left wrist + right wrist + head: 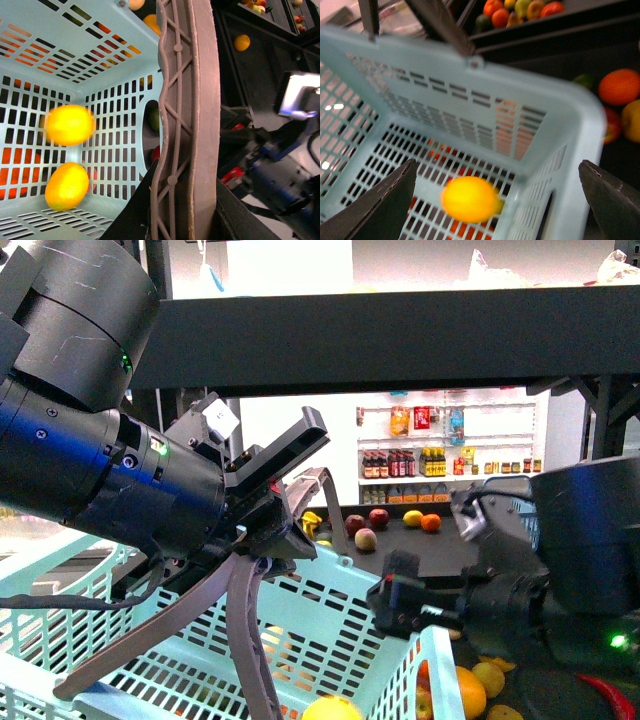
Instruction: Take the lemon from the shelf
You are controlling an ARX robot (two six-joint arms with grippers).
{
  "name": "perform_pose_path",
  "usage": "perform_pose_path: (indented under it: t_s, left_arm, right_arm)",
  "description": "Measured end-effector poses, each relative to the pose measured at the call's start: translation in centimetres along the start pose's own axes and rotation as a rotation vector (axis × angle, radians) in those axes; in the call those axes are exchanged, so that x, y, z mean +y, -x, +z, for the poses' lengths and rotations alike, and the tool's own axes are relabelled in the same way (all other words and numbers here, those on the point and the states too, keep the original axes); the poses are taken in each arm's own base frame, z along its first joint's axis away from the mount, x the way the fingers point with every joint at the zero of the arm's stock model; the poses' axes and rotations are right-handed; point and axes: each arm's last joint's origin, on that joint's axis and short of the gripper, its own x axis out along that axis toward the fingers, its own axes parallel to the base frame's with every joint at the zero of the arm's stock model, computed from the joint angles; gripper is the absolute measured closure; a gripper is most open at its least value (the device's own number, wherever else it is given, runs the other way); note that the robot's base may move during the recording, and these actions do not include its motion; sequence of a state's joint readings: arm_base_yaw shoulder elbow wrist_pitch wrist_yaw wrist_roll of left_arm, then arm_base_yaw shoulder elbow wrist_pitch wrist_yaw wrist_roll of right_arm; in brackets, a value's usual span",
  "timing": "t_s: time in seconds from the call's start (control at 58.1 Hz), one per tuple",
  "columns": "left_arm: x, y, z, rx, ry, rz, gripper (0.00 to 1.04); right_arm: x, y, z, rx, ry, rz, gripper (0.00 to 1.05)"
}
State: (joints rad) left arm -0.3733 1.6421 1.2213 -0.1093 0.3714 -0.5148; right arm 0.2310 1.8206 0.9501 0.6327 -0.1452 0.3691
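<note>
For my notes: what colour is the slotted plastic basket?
The basket is pale turquoise; right wrist view shows it best.

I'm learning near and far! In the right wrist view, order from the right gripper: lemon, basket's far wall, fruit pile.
1. lemon, right ahead of the right gripper.
2. basket's far wall, past the lemon.
3. fruit pile, on the shelf beyond that wall.
</note>
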Motion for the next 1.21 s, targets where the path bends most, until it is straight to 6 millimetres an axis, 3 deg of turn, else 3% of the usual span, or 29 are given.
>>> perform_pose_path:
  t_s: [0.103, 0.189, 0.276, 0.499, 0.689, 0.758, 0.827, 0.947, 1.205]
  left_arm:
    - [0.0, 0.0, 0.0, 0.003, 0.004, 0.0, 0.87]
    - [0.0, 0.0, 0.0, 0.001, 0.004, 0.003, 0.87]
    - [0.0, 0.0, 0.0, 0.002, 0.002, 0.002, 0.87]
    - [0.0, 0.0, 0.0, 0.001, 0.005, 0.003, 0.87]
    - [0.0, 0.0, 0.0, 0.004, 0.003, -0.002, 0.87]
    - [0.0, 0.0, 0.0, 0.003, 0.007, 0.001, 0.87]
    - [0.0, 0.0, 0.0, 0.003, 0.003, 0.0, 0.87]
    - [0.1, 0.0, 0.0, 0.001, 0.0, 0.003, 0.87]
    - [0.1, 0.0, 0.0, 0.001, 0.0, 0.003, 0.87]
  right_arm:
    - [-0.3, 3.0, 3.0, -0.106, 0.027, -0.085, 0.07]
    - [-0.3, 7.2, 5.4, -0.19, 0.066, -0.166, 0.07]
    - [0.1, 11.1, 5.8, -0.229, 0.107, -0.235, 0.07]
    - [0.8, 21.6, 2.1, -0.227, 0.221, -0.436, 0.07]
    - [2.1, 28.1, -1.2, -0.271, 0.264, -0.513, 0.09]
    - [2.2, 28.9, -2.0, -0.333, 0.306, -0.359, 0.21]
    - [1.7, 28.7, -3.4, -0.328, 0.326, -0.316, 0.33]
    - [0.4, 28.0, -5.4, -0.279, 0.343, -0.294, 0.53]
    - [-0.9, 28.1, -6.3, -0.3, 0.346, -0.322, 0.98]
